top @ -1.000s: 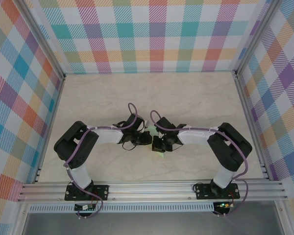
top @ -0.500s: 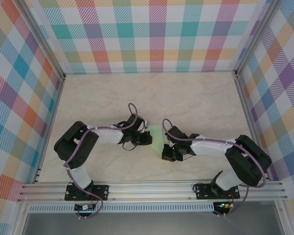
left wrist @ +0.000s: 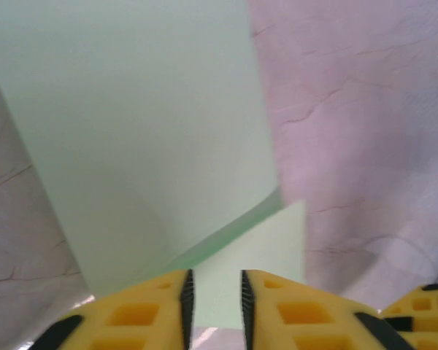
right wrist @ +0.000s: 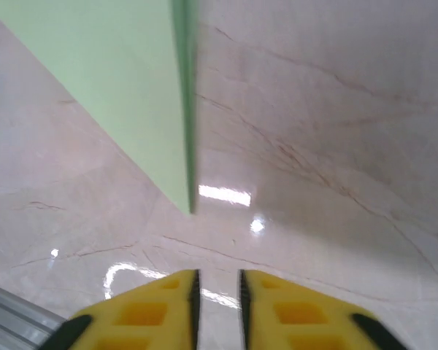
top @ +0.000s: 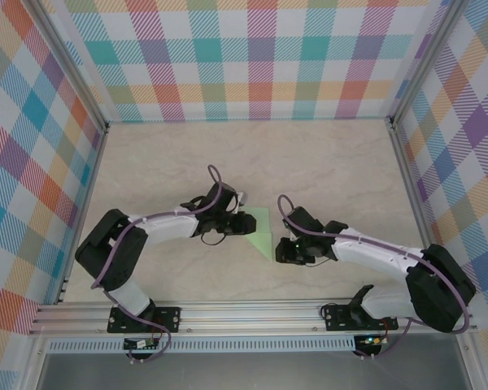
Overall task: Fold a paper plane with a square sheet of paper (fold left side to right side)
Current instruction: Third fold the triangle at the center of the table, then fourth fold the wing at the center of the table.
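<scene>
The square sheet of paper (top: 263, 232) lies partly folded on the table's middle, showing as a pale green wedge with its sharp tip toward the near edge. My left gripper (top: 247, 225) sits at its left edge. In the left wrist view the sheet (left wrist: 146, 131) curves up ahead of the left gripper (left wrist: 213, 292), whose jaws stand almost together over a flat flap. My right gripper (top: 284, 251) is just right of the tip. In the right wrist view the right gripper (right wrist: 217, 288) is slightly open and empty, above bare table, with the paper's tip (right wrist: 131, 95) ahead and apart from it.
The marbled table top (top: 333, 171) is fenced by checkered walls (top: 252, 57) at the back and both sides. An aluminium rail (top: 252, 313) runs along the near edge, where both arm bases are bolted. Open table lies behind the paper.
My right gripper has left the paper and moved right and toward the near edge. More of the green paper now shows. The left gripper stayed at the paper's left edge, shifting slightly back.
</scene>
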Controlling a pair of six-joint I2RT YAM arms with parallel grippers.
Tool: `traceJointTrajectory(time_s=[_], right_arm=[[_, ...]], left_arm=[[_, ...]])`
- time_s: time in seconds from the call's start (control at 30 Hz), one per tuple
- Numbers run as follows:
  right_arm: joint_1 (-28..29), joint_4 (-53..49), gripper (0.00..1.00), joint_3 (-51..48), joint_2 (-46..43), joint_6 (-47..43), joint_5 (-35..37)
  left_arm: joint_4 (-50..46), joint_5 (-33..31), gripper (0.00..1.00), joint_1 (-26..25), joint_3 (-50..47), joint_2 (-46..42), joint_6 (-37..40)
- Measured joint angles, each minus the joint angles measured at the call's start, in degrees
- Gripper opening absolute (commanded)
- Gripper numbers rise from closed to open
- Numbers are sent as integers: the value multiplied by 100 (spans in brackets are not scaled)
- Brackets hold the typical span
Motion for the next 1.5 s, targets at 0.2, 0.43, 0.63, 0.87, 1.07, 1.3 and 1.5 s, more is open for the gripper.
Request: traceJointTrajectory(time_s=[0.2, 0.43, 0.63, 0.87, 1.07, 1.3, 1.5], right_arm=[[-378, 391, 51, 468, 614, -841, 87], [-702, 914, 47, 903, 1602, -1467, 4], [-702, 1086, 45, 914, 1801, -1545, -7], [-702, 1255, 46, 911, 1805, -1545, -15], [-702, 1263, 46, 903, 1799, -1550, -4], [-697, 955, 58, 623, 927, -1700, 341], [-155, 909, 58, 542, -26, -1716, 684]], left_arm=[[-267, -223, 64, 138, 37, -866, -197], [-269, -256, 68, 306, -356, -942, -588], [-39, -105, 68, 308, -374, -356, -944], [223, 111, 65, 308, -319, 184, -1196], [483, 302, 46, 308, -313, 398, -1390], [643, 400, 38, 308, -291, 411, -1478], [662, 409, 38, 308, -280, 409, -1556]])
